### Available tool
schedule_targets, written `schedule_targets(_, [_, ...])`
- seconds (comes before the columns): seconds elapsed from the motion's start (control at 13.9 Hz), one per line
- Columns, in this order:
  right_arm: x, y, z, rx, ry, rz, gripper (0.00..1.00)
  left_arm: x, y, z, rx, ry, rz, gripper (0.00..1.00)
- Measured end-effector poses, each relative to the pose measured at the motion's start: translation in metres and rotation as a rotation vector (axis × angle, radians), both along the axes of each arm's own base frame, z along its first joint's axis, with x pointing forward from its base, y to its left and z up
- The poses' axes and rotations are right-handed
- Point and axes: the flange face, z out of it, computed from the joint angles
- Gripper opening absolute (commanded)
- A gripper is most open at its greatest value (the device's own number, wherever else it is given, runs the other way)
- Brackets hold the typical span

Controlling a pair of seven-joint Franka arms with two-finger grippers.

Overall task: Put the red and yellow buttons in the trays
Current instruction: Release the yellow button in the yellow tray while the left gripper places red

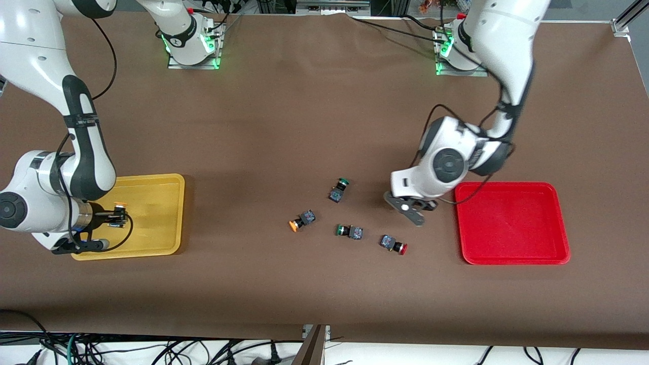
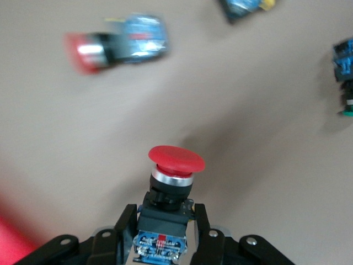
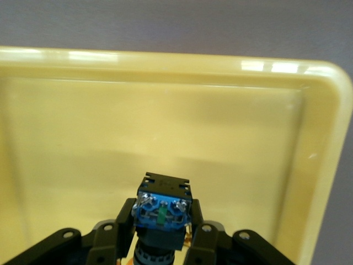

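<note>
— What lies on the brown table?

— A yellow tray at the right arm's end, a red tray at the left arm's end, and between them four loose switches: a yellow-capped button, a red-capped button and two green-capped buttons.

— And the grippers?

— The right gripper hangs over the yellow tray, pinching a switch by its dark body. The left gripper is over the table just beside the red tray, fingers clamped on another red-capped switch.
</note>
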Motion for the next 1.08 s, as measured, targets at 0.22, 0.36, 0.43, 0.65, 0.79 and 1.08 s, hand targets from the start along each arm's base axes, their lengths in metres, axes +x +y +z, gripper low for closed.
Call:
schedule_targets(0.22, [-0.003, -0.033, -0.017, 0.005, -0.023, 0.031, 0.11, 0.019, 0.101, 0.054, -0.002, -0.015, 0.192, 0.07])
schedule_targets(0.36, [-0.005, -0.042, -0.029, 0.007, -0.02, 0.027, 0.14, 0.025, 0.155, 0.054, 0.007, -0.01, 0.355, 0.07])
schedule_targets(0.43, [-0.006, -0.044, -0.034, 0.008, -0.022, 0.026, 0.16, 0.026, 0.177, 0.049, 0.013, -0.001, 0.434, 0.06])
schedule_targets(0.65, [-0.006, -0.048, -0.041, 0.009, -0.028, 0.046, 0.71, 0.03, 0.22, 0.029, 0.028, 0.018, 0.639, 0.06])
schedule_targets(0.79, [-0.006, -0.048, -0.042, 0.009, -0.031, 0.046, 0.97, 0.035, 0.231, 0.007, 0.035, 0.016, 0.739, 0.06])
schedule_targets(1.08, [0.006, -0.032, -0.028, 0.017, -0.065, 0.069, 0.99, 0.041, 0.227, -0.067, 0.049, 0.026, 0.869, 0.08])
